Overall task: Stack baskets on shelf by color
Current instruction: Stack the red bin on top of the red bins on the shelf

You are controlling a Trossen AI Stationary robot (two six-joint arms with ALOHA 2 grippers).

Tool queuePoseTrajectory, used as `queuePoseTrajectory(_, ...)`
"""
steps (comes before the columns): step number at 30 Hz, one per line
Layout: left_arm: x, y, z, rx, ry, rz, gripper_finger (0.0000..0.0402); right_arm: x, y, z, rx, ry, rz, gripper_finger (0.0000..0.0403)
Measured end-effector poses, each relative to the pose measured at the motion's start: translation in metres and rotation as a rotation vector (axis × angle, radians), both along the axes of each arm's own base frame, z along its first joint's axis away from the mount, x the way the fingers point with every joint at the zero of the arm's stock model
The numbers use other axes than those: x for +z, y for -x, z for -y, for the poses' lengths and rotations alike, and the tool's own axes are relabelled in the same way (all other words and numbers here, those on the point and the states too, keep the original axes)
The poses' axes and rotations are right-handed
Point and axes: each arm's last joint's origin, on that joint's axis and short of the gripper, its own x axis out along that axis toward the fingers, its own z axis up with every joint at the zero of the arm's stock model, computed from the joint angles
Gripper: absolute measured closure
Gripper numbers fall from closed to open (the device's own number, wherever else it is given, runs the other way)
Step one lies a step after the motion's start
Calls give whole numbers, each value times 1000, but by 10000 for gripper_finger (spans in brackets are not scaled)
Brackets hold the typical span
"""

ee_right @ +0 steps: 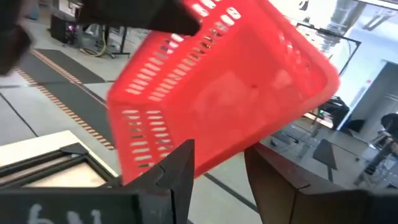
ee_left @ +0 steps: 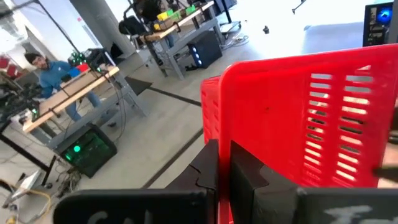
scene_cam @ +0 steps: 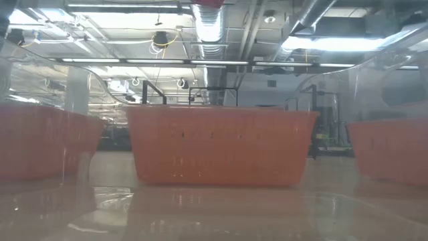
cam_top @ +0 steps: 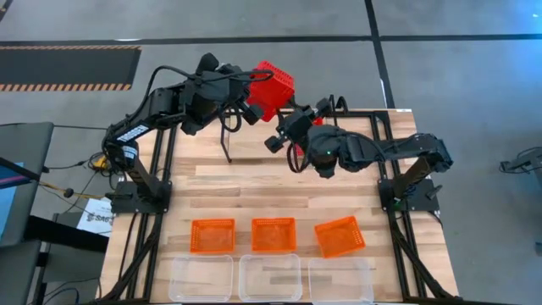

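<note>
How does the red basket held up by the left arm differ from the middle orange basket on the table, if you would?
The red basket is red and lifted at the table's far edge, tilted, in the shut left gripper; the middle orange basket is orange and rests flat and untouched on the table. Both are small, rectangular, slotted bins.

The left gripper (cam_top: 251,108) holds a basket (cam_top: 273,87) up in the air beyond the far edge of the desk (cam_top: 254,182). The right gripper (cam_top: 284,131) sits just beside and below that basket, on the desk side of it. Well apart from both grippers, toward the near edge, three baskets (cam_top: 274,235) lie in a row across the desk. In front of that row, at the near edge itself, a second row of three larger baskets (cam_top: 270,276) lies side by side.
</note>
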Motion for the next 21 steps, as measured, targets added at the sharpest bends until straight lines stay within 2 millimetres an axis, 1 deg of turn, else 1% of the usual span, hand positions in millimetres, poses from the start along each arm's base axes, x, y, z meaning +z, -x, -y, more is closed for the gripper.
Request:
queuePoseTrajectory(5, -1, 0, 2, -9, 15, -2, 401, 0, 0, 11, -32, -1, 1, 245)
queuePoseTrajectory(8, -1, 0, 5, -17, 15, -2, 401, 0, 0, 13, -42, -2, 3, 264)
queuePoseTrajectory(10, -1, 0, 7, -20, 13, -2, 401, 0, 0, 13, -45, -2, 5, 293)
queuePoseTrajectory(13, -2, 0, 8, -19, 11, -6, 401, 1, 1, 13, -54, -6, 17, 363)
queuePoseTrajectory(14, -2, 0, 8, -19, 10, -8, 401, 1, 1, 13, -56, -6, 19, 380)
queuePoseTrajectory(18, -2, 0, 8, -23, 4, -19, 398, 2, 2, 13, -57, -5, 15, 392)
queuePoseTrajectory(21, -3, -1, 11, -40, -2, -38, 378, 1, 2, 14, -57, -1, -2, 396)
